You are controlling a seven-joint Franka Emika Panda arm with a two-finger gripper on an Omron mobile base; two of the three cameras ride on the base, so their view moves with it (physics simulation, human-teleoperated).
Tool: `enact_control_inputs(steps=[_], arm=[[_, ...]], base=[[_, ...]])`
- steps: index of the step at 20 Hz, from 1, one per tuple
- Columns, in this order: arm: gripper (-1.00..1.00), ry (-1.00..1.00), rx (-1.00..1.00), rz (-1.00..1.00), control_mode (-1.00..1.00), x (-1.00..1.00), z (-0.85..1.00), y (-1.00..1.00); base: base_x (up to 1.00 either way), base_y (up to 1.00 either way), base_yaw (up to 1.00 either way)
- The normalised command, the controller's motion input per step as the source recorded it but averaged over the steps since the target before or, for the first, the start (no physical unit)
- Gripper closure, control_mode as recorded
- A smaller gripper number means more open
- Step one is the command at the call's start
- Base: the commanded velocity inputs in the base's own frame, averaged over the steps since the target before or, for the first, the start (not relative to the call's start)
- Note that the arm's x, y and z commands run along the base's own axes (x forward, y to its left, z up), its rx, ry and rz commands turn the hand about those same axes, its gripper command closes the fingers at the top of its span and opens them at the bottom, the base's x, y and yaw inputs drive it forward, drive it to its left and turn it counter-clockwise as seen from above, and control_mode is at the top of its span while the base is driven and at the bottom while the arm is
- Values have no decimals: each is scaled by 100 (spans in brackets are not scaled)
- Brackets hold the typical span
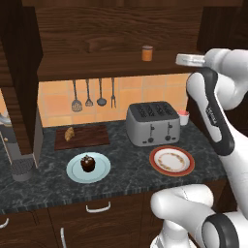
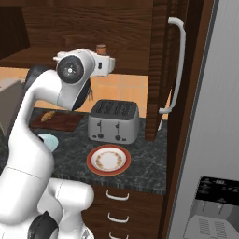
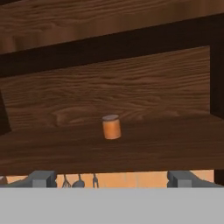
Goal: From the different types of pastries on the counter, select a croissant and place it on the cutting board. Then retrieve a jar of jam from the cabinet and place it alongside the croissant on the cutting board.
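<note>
**Gripper spread wide and empty in front of the cabinet shelf**

The cabinet [image 1: 97,29] spans the upper scene in dark wood grain, its thick shelf board running across with open room along most of its length. In the right base view a cabinet door [image 2: 161,70] with a long silver handle stands edge-on to the right of the shelf, and a tall grey appliance front [image 2: 210,116] closes off that side.

Below, the tabletop [image 1: 131,164] of dark speckled stone carries the cutting board [image 1: 82,137] at the back left, near the tiled wall. The croissant [image 1: 69,133] lies on the board's left part, leaving the right part of the board bare. In front of the board a light-blue plate [image 1: 72,174] holds the dark round pastry [image 1: 87,163]. A silver toaster [image 1: 152,123] stands to the right of the board, a red-rimmed plate [image 1: 172,161] lies in front of it, and a small white-and-red cup [image 1: 183,117] stands at its right.

The gripper [image 3: 111,177] is raised to shelf level, jaws as far apart as they go, holding and touching nothing. The jar of jam [image 3: 111,127] stands upright on the shelf, centred ahead between the fingertips [image 3: 41,178] and apart from them, with bare shelf on both sides.
</note>
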Motion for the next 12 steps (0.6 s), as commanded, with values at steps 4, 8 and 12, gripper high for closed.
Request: enact_control_inputs(steps=[4,8,12], arm=[[-100,0,0,0,-100,43,-27,15],[-100,5,3,0,-100,85,-11,0],[-100,3,0,0,-100,31,0,1]], base=[[0,0,0],[0,0,0],[0,0,0]])
